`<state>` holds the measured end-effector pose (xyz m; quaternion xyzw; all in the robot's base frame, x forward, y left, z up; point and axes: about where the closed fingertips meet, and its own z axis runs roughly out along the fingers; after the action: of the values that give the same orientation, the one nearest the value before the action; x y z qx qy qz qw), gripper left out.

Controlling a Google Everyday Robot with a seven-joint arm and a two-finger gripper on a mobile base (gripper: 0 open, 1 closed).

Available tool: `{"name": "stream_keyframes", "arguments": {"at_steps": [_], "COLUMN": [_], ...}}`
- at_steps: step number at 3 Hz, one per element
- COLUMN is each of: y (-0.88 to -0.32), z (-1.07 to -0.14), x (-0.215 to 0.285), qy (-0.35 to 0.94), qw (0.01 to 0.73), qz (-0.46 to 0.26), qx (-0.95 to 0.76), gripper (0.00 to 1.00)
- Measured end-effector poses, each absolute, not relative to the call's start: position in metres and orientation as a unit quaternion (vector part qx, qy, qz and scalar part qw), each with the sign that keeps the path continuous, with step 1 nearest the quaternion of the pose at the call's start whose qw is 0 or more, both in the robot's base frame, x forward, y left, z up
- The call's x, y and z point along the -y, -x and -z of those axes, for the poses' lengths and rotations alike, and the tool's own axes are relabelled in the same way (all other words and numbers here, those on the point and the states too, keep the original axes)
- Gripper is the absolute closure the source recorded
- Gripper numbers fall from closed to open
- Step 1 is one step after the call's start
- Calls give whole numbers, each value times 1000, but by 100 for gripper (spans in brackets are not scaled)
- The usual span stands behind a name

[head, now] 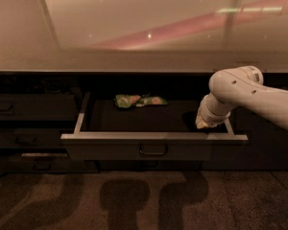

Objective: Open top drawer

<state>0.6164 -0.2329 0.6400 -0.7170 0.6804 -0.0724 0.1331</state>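
The top drawer (110, 150) is the wide dark grey one in the middle, under the counter. It stands pulled out toward me, with a small loop handle (153, 151) at the centre of its front. Its lighter rim and dark inside show. A green snack bag (139, 100) lies at the back of the drawer. My white arm comes in from the right. The gripper (204, 123) hangs at the drawer's right end, just above and inside the front rim, away from the handle.
The pale counter top (134, 56) runs above the drawers. Narrower dark drawer fronts (19, 109) with like handles stack at the left, one lower drawer (38, 159) slightly out. A dark panel (273, 147) is at the right. The floor (144, 200) shows shadows.
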Motion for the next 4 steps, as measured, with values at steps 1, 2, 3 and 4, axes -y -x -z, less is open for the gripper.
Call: {"name": "stream_keyframes", "arguments": {"at_steps": [1,2,3,4], "y": [-608,-597,-591,-587], "z": [-637,-629,-625,-619], "x": [235,243,247,250], "qy": [718,714,714,714], "qw": [123,105,105,114], "qz": [71,86,87,82], "qx": [-681,-687,-687,-686], "gripper": [81,59,27,5]}}
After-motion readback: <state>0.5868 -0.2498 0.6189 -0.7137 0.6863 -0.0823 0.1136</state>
